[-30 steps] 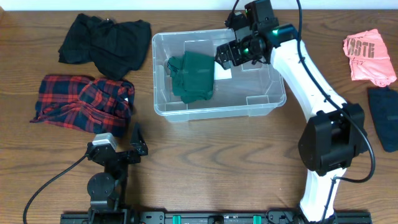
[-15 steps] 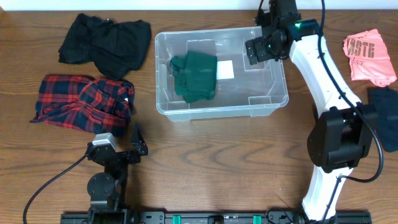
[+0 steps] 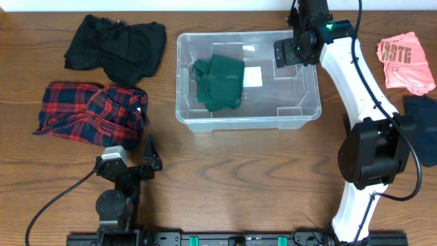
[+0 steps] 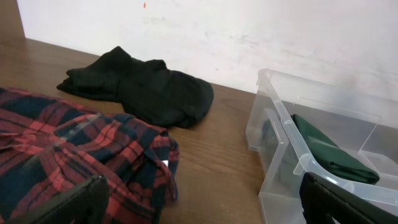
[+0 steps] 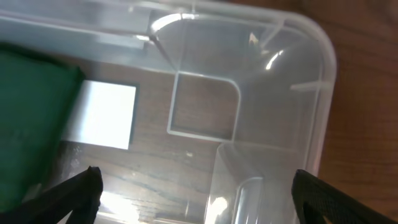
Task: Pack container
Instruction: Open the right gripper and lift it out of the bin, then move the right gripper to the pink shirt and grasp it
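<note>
The clear plastic container stands at the table's back middle, with a folded green garment in its left half beside the white label. My right gripper hovers open and empty over the container's back right corner. In the right wrist view its jaws are spread wide above the bare container floor, with the label and the green garment to the left. My left gripper rests open near the front left. In its own view the jaws are empty, and the container is to the right.
A black garment and a red plaid shirt lie left of the container. Both show in the left wrist view, the black one behind the plaid one. A pink shirt and a dark blue garment lie at the far right.
My right gripper has moved right, from beside the green garment to the container's back right corner. The container has slid a little to the right. The left arm has not moved.
</note>
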You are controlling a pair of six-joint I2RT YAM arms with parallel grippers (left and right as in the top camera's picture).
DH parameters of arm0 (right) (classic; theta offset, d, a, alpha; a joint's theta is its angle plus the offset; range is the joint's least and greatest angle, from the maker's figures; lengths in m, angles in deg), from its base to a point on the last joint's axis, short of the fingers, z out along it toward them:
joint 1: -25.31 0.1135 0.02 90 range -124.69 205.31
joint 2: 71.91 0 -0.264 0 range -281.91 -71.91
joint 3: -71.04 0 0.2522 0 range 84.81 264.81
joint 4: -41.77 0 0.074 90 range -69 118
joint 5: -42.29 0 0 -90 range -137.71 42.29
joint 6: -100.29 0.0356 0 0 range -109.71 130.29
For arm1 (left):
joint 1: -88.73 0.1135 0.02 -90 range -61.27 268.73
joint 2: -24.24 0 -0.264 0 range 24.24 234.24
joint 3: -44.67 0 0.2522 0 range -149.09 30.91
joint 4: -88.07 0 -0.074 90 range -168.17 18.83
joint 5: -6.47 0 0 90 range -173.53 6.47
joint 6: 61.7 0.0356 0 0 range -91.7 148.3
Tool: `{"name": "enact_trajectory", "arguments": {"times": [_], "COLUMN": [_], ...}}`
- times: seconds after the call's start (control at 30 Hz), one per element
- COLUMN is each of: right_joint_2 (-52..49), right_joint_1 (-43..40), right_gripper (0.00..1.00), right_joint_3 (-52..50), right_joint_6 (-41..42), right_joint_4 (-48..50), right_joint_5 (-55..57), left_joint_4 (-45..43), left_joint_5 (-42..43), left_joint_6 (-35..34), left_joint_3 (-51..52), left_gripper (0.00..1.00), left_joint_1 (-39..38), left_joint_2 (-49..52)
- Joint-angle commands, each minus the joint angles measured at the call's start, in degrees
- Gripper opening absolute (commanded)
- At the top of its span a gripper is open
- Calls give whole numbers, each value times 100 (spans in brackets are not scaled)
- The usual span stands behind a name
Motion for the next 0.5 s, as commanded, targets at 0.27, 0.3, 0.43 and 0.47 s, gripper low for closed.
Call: {"name": "enact_trajectory", "arguments": {"times": [0.27, 0.3, 0.43, 0.47], "right_joint_2": [1102, 1060, 861, 800], "right_joint_1": [-1305, -1526, -2415, -2586], "right_gripper": [99, 99, 99, 99], "right_joint_3": [859, 846, 776, 774], "right_joint_6": [391, 391, 365, 319], "right_joint_4": [-7, -22, -33, -35], "right_joint_5": [-831, -931, -1261, -1364], "left_joint_4": [197, 199, 199, 197], "left_joint_5": [-105, -105, -105, -105], "left_joint_6": [92, 92, 92, 92], "left_joint_3": [120, 120, 120, 120], "left_gripper": [98, 98, 98, 98], "left_joint_1": [26, 26, 26, 26], "left_joint_2": [-26, -26, -26, -26]}}
